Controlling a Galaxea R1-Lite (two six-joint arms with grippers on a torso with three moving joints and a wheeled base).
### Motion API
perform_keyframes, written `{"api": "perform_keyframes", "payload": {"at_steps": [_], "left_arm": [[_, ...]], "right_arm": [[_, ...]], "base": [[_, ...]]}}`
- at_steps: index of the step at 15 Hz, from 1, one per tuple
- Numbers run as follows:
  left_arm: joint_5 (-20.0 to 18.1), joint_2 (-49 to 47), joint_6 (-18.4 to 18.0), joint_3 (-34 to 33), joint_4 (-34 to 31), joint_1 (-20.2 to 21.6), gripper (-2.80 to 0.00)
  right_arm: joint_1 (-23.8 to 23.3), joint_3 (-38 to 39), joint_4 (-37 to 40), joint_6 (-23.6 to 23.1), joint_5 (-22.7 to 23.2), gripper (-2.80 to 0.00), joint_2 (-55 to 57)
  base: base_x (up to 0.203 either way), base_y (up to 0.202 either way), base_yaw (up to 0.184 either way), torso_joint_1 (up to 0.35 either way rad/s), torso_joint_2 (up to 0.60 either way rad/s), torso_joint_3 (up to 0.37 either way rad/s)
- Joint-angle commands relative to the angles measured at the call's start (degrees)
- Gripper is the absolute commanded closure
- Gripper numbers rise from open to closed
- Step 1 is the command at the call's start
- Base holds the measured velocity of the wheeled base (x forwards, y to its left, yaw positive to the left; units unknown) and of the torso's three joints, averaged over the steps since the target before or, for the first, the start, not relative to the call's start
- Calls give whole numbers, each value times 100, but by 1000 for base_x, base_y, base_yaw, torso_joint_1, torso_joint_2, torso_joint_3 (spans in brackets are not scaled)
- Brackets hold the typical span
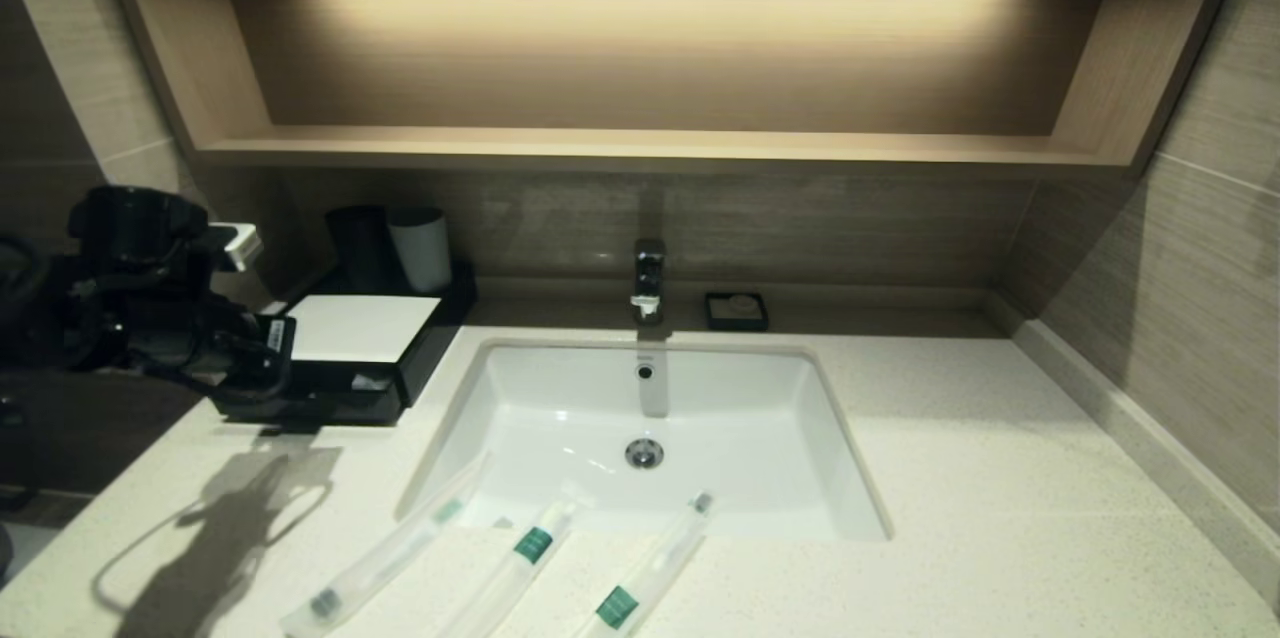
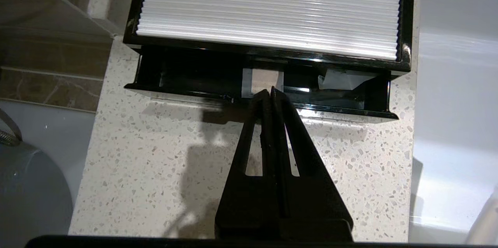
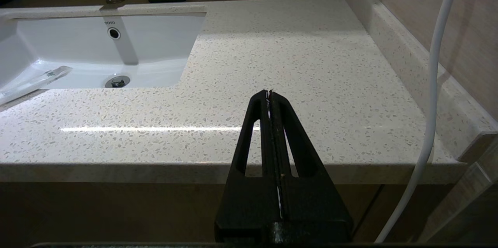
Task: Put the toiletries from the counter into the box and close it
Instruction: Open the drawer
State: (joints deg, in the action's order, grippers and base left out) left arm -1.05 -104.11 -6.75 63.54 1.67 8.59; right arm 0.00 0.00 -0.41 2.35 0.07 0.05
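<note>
Three toiletries in clear sleeves lie on the counter [image 1: 1000, 478] at the sink's front rim: a dark-tipped one [image 1: 385, 548] and two with green bands [image 1: 520, 558] [image 1: 645, 568]. One sleeve end [image 3: 35, 82] also shows in the right wrist view. The black box [image 1: 430, 358] with a white top stands at the back left, and its drawer [image 2: 186, 73] is pulled out. My left gripper [image 2: 271, 90] is shut, its tips at the middle of the drawer's front wall, with nothing seen between them. My right gripper [image 3: 269, 92] is shut and empty over the counter's front right edge.
A black cup [image 1: 360, 248] and a white cup [image 1: 422, 248] stand behind the box. The faucet [image 1: 648, 278] and a black soap dish [image 1: 736, 310] sit behind the white sink [image 1: 560, 398]. A white packet [image 2: 338, 81] lies in the drawer. A white cable [image 3: 432, 84] hangs at the right.
</note>
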Motion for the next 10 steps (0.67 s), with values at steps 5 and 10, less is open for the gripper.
{"api": "perform_keyframes", "payload": {"at_steps": [5,10], "left_arm": [[8,-664,-1,239,-46,2,0],[8,-629,-1,106,-53,2,0]], "right_arm": [[0,0,-3,2,1,0,4],[0,0,-3,2,1,0,4]], "base": [[0,0,0,0,0,0],[0,0,0,0,0,0]]}}
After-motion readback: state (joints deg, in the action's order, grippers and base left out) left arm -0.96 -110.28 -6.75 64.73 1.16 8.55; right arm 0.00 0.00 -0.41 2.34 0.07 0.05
